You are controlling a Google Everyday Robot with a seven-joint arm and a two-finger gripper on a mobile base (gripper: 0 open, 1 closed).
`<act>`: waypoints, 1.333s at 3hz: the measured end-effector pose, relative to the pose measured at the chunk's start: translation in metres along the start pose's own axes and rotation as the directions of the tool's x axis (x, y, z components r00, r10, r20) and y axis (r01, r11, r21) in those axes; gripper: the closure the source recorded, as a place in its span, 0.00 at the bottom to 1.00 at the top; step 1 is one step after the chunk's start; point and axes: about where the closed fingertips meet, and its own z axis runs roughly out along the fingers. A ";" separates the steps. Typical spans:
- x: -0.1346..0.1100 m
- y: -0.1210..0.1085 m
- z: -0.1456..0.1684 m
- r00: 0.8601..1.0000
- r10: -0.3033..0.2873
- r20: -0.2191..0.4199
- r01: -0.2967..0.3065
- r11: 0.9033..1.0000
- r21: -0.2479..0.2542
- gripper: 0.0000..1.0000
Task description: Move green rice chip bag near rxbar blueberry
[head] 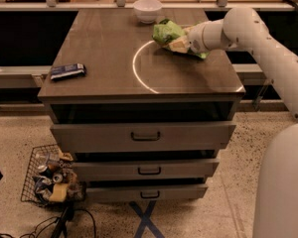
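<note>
The green rice chip bag (166,32) is a crinkled light-green foil bag at the back right of the brown cabinet top (104,43). My gripper (182,43) reaches in from the right on the white arm and is shut on the bag's right part, with the bag still resting on the surface. The rxbar blueberry (67,71), a small dark blue bar, lies flat at the cabinet's front left edge, far from the bag.
A white bowl (147,10) stands at the back middle, just left of the bag. A bright ring of light (141,66) marks the top. Three drawers (145,135) sit slightly open below. A wire basket of rubbish (49,180) stands on the floor at left.
</note>
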 end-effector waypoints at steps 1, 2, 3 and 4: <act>0.000 0.000 0.000 1.000 0.000 0.000 0.000 1.000 0.000 1.00; 0.000 0.000 0.000 1.000 0.000 0.000 0.000 1.000 0.000 1.00; -0.023 0.002 0.004 0.999 -0.043 -0.032 0.043 0.999 0.000 1.00; -0.061 0.009 0.003 0.989 -0.121 -0.088 0.123 0.992 0.008 1.00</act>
